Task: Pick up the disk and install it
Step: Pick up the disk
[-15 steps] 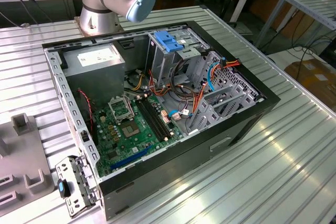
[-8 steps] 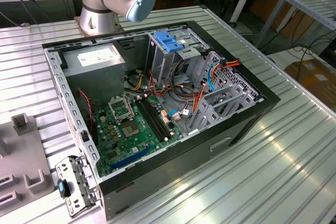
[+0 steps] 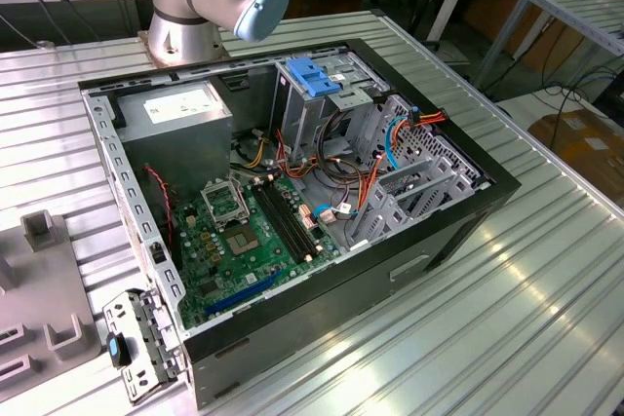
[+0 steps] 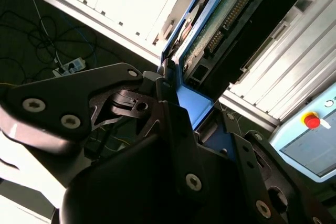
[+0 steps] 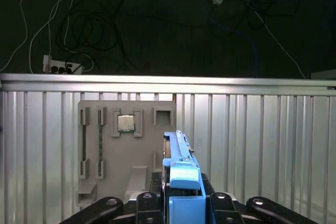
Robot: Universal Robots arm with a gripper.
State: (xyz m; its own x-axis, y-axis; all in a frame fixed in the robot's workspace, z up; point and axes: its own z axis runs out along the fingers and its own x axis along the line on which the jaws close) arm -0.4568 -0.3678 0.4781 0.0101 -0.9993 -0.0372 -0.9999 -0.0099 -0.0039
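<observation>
The black claw (image 5: 182,203) is clenched on the flat disk with blue plastic side rails (image 5: 181,169), held edge-on before the ribbed aluminium worktop (image 5: 262,145). In the exterior view, a grey fixture plate (image 3: 39,284) lies at eight o'clock from the open black computer case (image 3: 322,311).

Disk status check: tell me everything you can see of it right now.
The disk is a flat drive, edge-on in the first wrist view, with blue plastic rails on its sides. The second wrist view shows one face: a green circuit board with a row of connector pins on a dark body. The gripper is shut on it, fingers against a blue rail.
</observation>
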